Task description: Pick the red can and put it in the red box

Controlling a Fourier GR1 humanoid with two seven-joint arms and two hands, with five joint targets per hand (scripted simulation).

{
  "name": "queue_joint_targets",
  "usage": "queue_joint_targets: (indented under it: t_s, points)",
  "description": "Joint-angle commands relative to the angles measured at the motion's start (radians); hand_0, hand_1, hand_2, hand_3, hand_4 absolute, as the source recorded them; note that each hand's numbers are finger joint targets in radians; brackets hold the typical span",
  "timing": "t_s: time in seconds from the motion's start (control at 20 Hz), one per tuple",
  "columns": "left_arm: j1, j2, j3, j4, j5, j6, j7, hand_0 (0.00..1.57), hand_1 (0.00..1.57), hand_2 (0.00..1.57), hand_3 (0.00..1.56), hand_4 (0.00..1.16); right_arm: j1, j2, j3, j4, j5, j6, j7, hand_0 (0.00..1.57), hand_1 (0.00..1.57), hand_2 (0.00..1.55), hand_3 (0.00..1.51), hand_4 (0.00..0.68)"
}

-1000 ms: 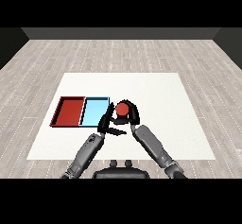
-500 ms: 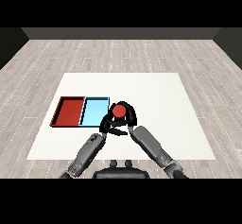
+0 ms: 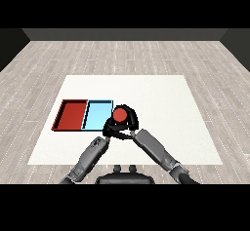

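Right now, from the head view, the right hand [image 3: 128,123] is curled round the red can [image 3: 119,114], holding it just beside the light blue tray [image 3: 96,114]. The red tray [image 3: 72,114] lies further left on the white surface [image 3: 161,98]; whether the left hand [image 3: 109,127] is apart or together I cannot tell.

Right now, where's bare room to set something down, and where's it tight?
Bare table right of the red can and beyond both trays. Red tray holds nothing. Crowded beside the light blue tray: right hand, fingers round the can, left hand close.
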Motion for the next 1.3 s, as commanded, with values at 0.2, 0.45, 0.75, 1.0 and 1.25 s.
queue_joint_targets:
  t_s: [0.2, 0.45, 0.75, 1.0, 1.25]
  points:
    - [-0.009, -0.014, -0.019, 0.017, 0.060, 0.246, 0.032, 1.33, 1.33, 1.41, 1.36, 0.95, 0.058, 0.008, 0.057, 0.005, 0.002, -0.002, -0.051, 1.41, 1.41, 1.45, 1.37, 0.627]
    - [-0.014, -0.001, -0.042, -0.055, -0.036, 0.305, 0.183, 1.51, 1.51, 1.47, 1.39, 0.88, -0.011, 0.007, 0.077, 0.008, -0.065, -0.040, -0.039, 1.55, 1.55, 1.47, 1.38, 0.614]
    - [-0.118, -0.014, -0.067, 0.052, 0.035, 0.440, 0.077, 1.57, 1.57, 1.51, 1.40, 1.02, -0.055, 0.007, 0.048, 0.001, -0.044, -0.048, 0.031, 1.45, 1.45, 1.44, 1.38, 0.615]
    - [-0.035, -0.014, -0.001, 0.043, -0.028, 0.353, 0.020, 1.57, 1.57, 1.53, 1.44, 1.04, -0.009, 0.007, 0.071, -0.054, -0.136, -0.048, -0.029, 1.42, 1.42, 1.41, 1.36, 0.474]
    - [-0.084, -0.014, -0.007, 0.045, -0.016, 0.391, 0.046, 1.57, 1.57, 1.53, 1.45, 1.12, 0.012, 0.007, 0.041, -0.033, 0.037, -0.006, 0.045, 0.00, 0.00, 0.00, 0.00, 0.000]
